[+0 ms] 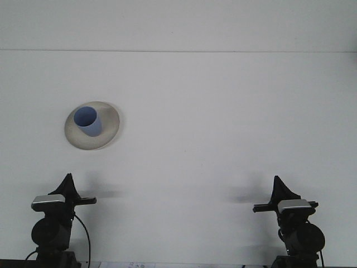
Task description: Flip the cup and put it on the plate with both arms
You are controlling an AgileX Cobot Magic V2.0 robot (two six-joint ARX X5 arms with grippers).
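Observation:
A blue cup (88, 121) stands upright, mouth up, on a round beige plate (109, 129) at the left of the white table. My left gripper (68, 181) sits low at the near left edge, pointing away from me, shut and holding nothing, well short of the plate. My right gripper (276, 183) rests at the near right edge, also shut and holding nothing, far from the cup.
The white table (212, 123) runs back to a straight far edge with a white wall behind it. Both arm bases and their cables stand at the bottom corners of the view.

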